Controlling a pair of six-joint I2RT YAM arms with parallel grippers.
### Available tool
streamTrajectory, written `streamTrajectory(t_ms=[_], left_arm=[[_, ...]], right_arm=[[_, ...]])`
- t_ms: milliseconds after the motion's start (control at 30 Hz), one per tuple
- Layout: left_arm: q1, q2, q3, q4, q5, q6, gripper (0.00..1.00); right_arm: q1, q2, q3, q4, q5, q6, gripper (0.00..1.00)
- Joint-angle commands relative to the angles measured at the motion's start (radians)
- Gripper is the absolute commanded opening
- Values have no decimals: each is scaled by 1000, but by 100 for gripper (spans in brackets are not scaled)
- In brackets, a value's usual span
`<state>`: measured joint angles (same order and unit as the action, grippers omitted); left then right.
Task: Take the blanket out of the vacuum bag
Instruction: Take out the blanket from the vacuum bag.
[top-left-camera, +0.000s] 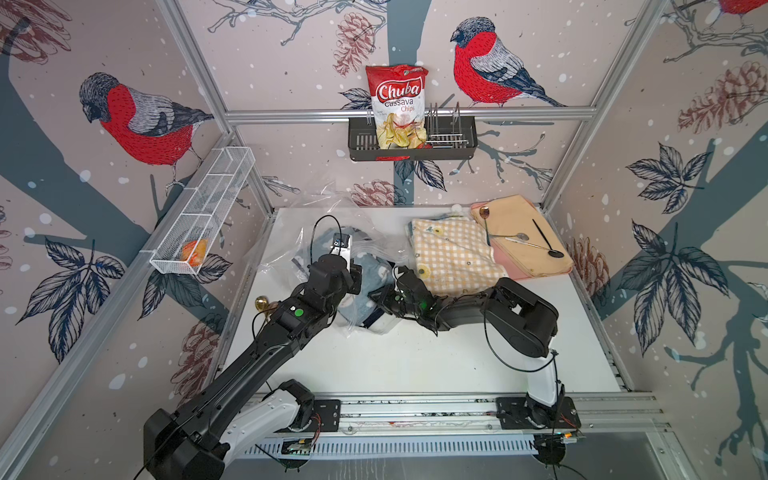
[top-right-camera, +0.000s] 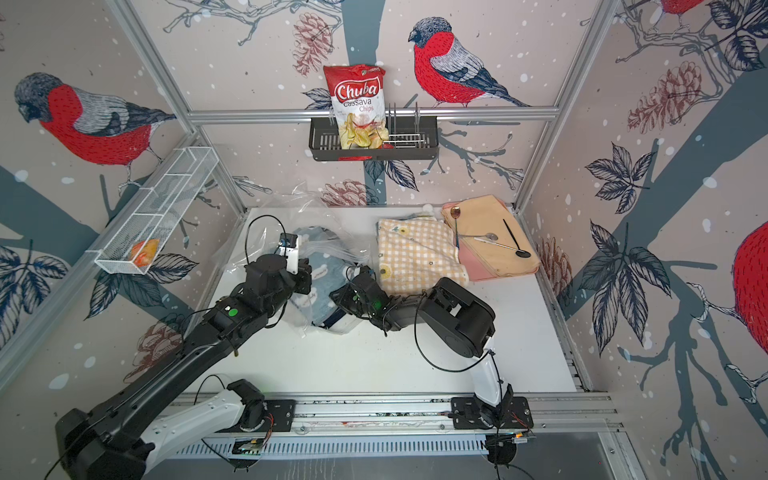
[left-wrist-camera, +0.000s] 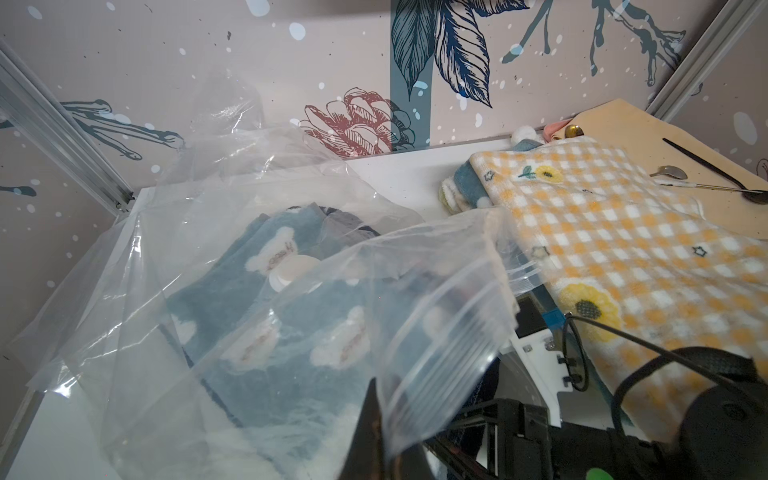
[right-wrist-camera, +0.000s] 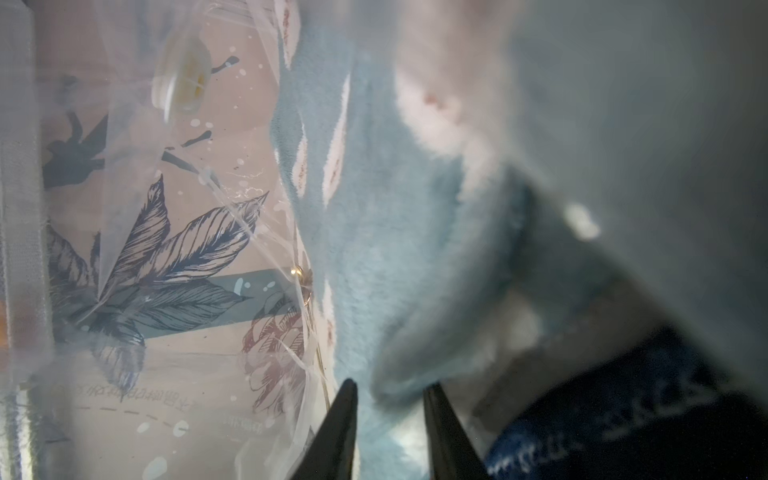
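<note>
The vacuum bag (top-left-camera: 286, 249) (top-right-camera: 245, 249) lies crumpled and transparent on the white table, left of the middle. Its round white valve cap (left-wrist-camera: 291, 272) rests over the blanket. The blanket (top-left-camera: 368, 270) (top-right-camera: 328, 276) (left-wrist-camera: 299, 328) is blue fleece with white patches, and it lies inside the bag. My left gripper (top-left-camera: 353, 272) (left-wrist-camera: 384, 411) is shut on the bag's ribbed zip edge and holds the mouth lifted. My right gripper (top-left-camera: 376, 297) (right-wrist-camera: 390, 390) reaches into the mouth, its jaws closing on a fold of the blanket (right-wrist-camera: 399, 257).
A folded yellow checked blanket (top-left-camera: 453, 253) lies just right of the bag. A peach cloth (top-left-camera: 528, 249) carrying spoons sits at the back right corner. A black wall basket (top-left-camera: 449, 143) holds a chips bag (top-left-camera: 397, 99). A white wire basket (top-left-camera: 208, 208) hangs on the left wall.
</note>
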<state>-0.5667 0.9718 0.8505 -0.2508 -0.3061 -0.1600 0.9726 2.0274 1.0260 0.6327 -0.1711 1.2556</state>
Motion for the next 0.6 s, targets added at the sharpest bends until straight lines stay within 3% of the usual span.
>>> streamTrajectory(t_ms=[0,100,300,467,567], left_arm=[[-3,3,4,35,6,-3,5],[-2,5,5,33,6,-3,5],[-3,4,5,34,9,-3,5],[-4,5,5,34,14,-3,5],[-4,7,5,32,16,-3,5]], right_arm=[[3,-19,23,-12,1,-58,13],[11,-47,41,-41,16,-104,5],[19,-82,24,-59,32,-119,5],[28,-80,-39,-38,36,-82,32],[28,-76,-63,-19,36,-62,38]])
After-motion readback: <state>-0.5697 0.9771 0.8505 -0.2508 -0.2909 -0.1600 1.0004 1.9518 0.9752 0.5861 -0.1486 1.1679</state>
